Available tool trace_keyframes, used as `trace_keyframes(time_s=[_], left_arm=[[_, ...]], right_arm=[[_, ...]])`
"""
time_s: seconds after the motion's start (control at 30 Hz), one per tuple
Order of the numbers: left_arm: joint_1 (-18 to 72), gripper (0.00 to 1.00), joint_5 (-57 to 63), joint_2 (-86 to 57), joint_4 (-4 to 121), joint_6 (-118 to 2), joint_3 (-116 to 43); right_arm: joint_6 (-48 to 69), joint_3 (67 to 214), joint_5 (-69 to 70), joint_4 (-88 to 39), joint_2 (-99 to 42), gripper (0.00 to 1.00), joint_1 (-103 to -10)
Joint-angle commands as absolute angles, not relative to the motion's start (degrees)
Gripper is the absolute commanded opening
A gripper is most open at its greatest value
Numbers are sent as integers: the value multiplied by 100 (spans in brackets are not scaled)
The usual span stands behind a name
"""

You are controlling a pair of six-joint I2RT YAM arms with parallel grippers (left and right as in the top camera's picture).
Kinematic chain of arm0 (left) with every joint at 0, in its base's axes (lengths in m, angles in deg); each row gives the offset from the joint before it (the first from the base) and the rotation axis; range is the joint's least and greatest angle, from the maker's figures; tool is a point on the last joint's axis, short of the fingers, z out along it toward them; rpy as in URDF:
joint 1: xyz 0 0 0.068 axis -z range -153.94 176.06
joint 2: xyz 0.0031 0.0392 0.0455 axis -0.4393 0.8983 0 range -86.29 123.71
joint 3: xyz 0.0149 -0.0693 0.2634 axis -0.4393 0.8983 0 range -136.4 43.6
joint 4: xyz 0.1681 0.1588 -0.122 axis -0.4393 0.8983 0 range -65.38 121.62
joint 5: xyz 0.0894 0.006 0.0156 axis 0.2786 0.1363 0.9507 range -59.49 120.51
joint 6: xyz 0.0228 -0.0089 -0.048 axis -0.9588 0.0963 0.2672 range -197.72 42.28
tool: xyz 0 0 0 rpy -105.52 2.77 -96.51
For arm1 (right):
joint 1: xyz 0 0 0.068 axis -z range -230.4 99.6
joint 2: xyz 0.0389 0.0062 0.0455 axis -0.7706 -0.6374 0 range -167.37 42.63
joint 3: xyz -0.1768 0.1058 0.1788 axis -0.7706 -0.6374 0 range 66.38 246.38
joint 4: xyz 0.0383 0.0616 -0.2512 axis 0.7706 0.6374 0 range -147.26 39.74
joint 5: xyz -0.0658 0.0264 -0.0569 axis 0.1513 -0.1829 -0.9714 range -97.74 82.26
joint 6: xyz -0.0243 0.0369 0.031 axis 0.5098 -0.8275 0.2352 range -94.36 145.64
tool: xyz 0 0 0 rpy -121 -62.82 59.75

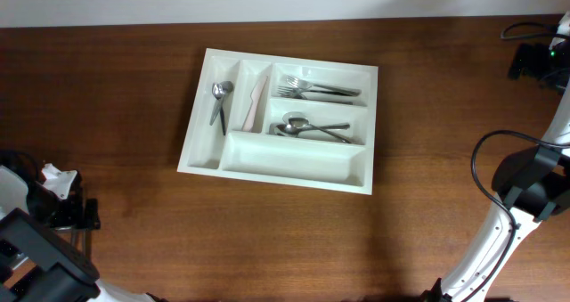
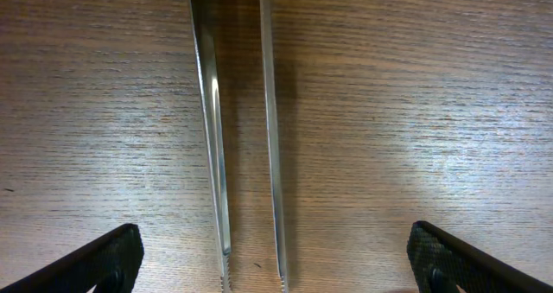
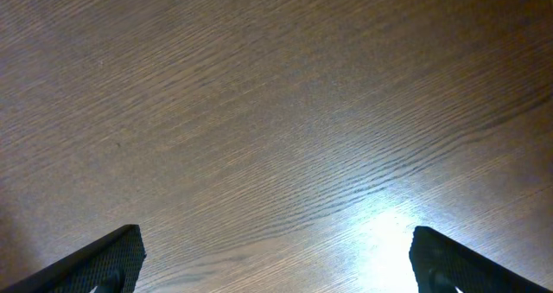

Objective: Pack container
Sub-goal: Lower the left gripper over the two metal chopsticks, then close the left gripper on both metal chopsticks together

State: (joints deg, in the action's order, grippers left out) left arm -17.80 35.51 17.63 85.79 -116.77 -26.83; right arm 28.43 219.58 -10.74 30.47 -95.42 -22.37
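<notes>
From my station I see the container [image 1: 294, 162], a large white rectangular plastic cutlery tray with five compartments, lying flat near the middle of the brown wood-grain desk [image 1: 107, 115], slightly skewed to its edges. Its far-left narrow compartment holds two silver metal spoons [image 1: 218, 102]. The narrow one beside it holds a pale slim utensil [image 1: 256, 102] that I cannot identify. In the top long compartment lie silver metal forks [image 1: 316, 89], and in the middle one a small heap of silver metal spoons [image 1: 312, 128].

Both arms sit well apart from the tray, the left at the desk's near-left corner and the right at its right edge.

The left end effector [image 2: 275, 267] has its black textured fingers [image 2: 104, 257] spread wide. Between them on the desk lie long thin silver metal tongs [image 2: 216, 155], serrated tips toward the camera, with neither finger touching them.

The right end effector [image 3: 276, 263] is likewise spread wide, its black fingers [image 3: 458, 258] over bare wood with a bright glare patch.
</notes>
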Motion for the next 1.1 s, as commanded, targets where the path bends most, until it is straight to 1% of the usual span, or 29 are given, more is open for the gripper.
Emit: trace_keyframes(time_s=[0.0,0.2,0.63,0.87,1.07], left_arm=[[-1799,100,3651,1634,8535,-11766,-2640],[-1799,99,3999,1634,8441,-11766,-2631],[-1799,99,3997,1772,7967,-11764,-2023],[-1799,99,3997,1774,7665,-11764,-2012],[-1799,99,3669,1774,7504,-11768,-2006]], right_arm=[[2792,21937,-1103,3027,-9575,99,-2264],[2792,21937,-1103,3027,-9575,99,-2264],[2792,21937,-1103,3029,-9575,99,-2264],[2792,21937,-1103,3027,-9575,99,-2264],[2792,21937,-1103,3029,-9575,99,-2264]])
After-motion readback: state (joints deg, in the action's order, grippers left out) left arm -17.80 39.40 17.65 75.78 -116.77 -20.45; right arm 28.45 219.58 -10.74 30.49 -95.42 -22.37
